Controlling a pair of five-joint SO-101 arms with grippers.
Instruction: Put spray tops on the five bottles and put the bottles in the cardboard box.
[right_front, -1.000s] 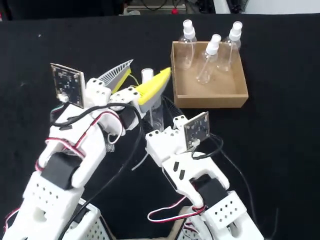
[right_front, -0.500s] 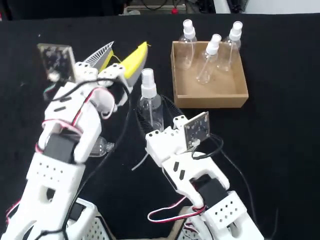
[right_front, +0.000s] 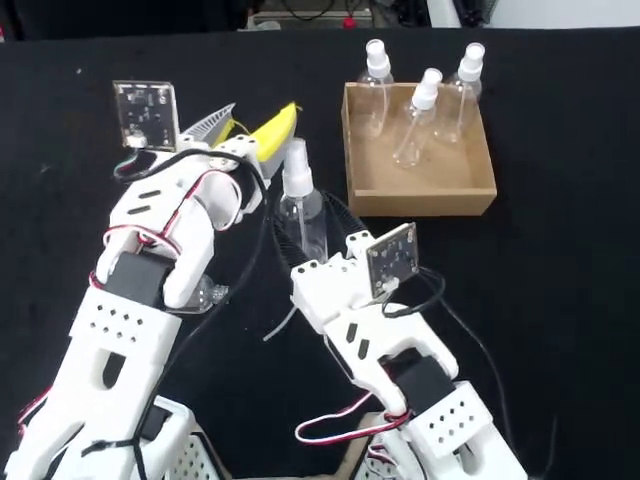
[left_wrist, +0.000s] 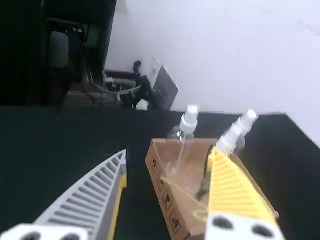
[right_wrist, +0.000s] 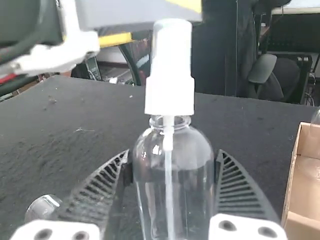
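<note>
— Why clamp the spray bottle (right_wrist: 170, 170) upright, near the cardboard box (right_front: 420, 203)?
— My right jaws grip its body so the spray top (right_wrist: 169, 70) seats straight; my left jaws hang apart, just by that top.

This looks like a robotics lab or workshop set up in an office room. The surface (right_front: 560, 250) is covered in black cloth, and two white arms (right_front: 120, 330) with perforated plastic shells are mounted at its near edge, carrying bare circuit boards (right_front: 145, 108) and loose red and white wires (right_front: 340, 425). Behind the surface stand a plain white wall (left_wrist: 225, 50), a tangle of cables (left_wrist: 125, 92) and a grey office chair (right_wrist: 264, 67) among dark furniture.
</note>
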